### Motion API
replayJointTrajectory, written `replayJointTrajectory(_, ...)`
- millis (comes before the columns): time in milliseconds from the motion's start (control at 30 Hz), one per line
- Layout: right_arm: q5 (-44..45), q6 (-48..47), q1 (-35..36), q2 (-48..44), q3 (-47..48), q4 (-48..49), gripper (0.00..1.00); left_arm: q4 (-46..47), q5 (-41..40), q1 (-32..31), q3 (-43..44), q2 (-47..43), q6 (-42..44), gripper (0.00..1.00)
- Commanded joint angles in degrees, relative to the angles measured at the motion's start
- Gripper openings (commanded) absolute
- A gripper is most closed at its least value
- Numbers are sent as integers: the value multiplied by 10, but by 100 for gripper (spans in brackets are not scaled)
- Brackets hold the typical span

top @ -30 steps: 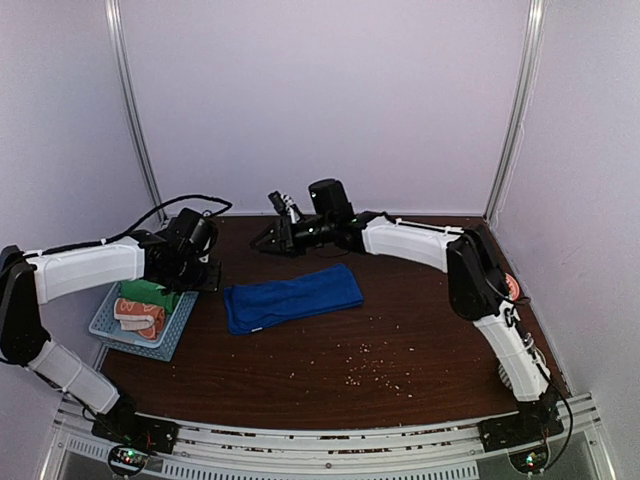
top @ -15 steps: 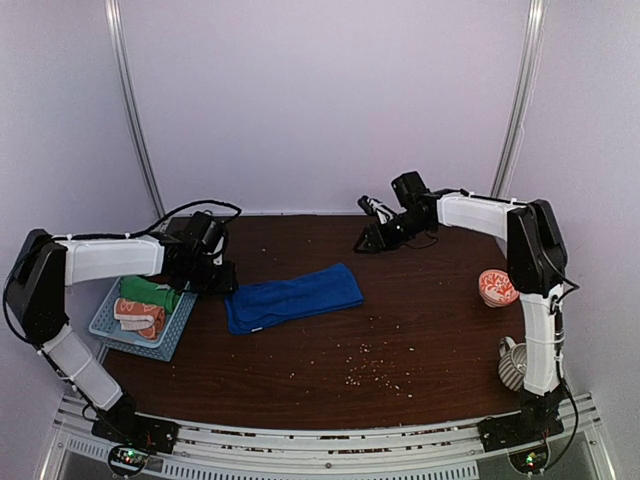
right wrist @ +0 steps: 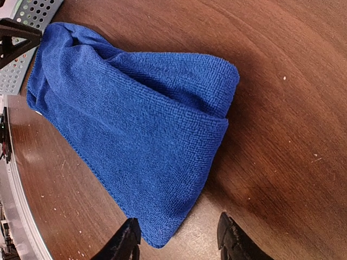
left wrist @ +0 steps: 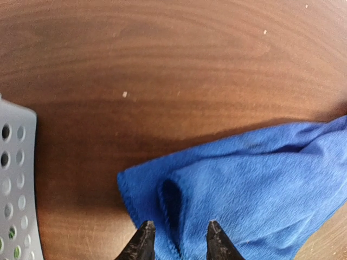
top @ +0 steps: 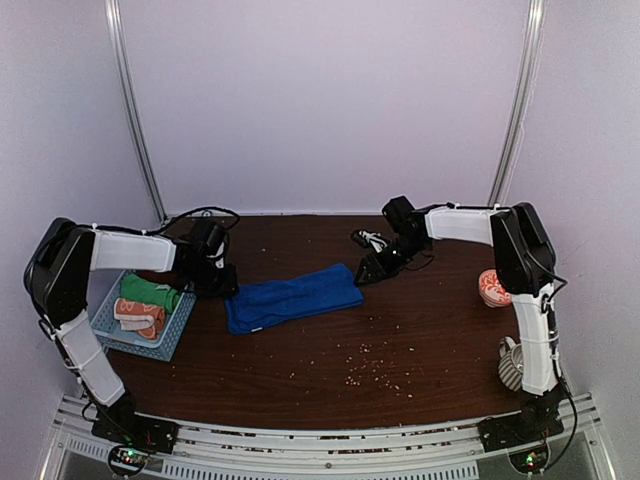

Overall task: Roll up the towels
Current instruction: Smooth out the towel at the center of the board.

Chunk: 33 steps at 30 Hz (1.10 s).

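A royal blue towel [top: 290, 298] lies folded in a long strip across the middle of the brown table. My left gripper [top: 222, 285] hovers low at its left end. In the left wrist view the left gripper [left wrist: 179, 224] is open, its tips either side of a raised fold in the blue towel [left wrist: 255, 184]. My right gripper [top: 365, 272] is at the towel's right end. In the right wrist view the right gripper [right wrist: 178, 219] is open, and the near corner of the blue towel [right wrist: 135, 119] lies between its fingers, which do not touch it.
A light blue basket [top: 110, 322] at the left edge holds a green towel [top: 150, 292] and an orange patterned towel [top: 138, 315]. An orange-and-white bowl [top: 495, 287] sits at the far right, with a pale patterned cup [top: 512, 362] nearer. Crumbs [top: 370, 365] dot the table front.
The right arm swung rightward from the rear middle and came down at the towel's right end. The left gripper came lower at the towel's left end.
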Motion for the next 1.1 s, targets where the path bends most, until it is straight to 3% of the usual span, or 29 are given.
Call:
replayJointTrajectory(0,-21,-9,-1,9,20,-13,50,34,13,13,26,26,16,32)
replayJointTrajectory(333,-43,-17,-1,29,24,-26,51,39,27,19,55,71,34,23)
replayJointTrajectory(500,-45,-20,-4,30,29,-31,52,41,31,20,46,63,35,0)
replayJointTrajectory(733,-53,-20,-11,25,27,-31,52,-17,2,20,40,-9,44,0)
replayJointTrajectory(1067,-62,-21,-11,37,39,-36,52,-74,-17,30,40,-7,56,0)
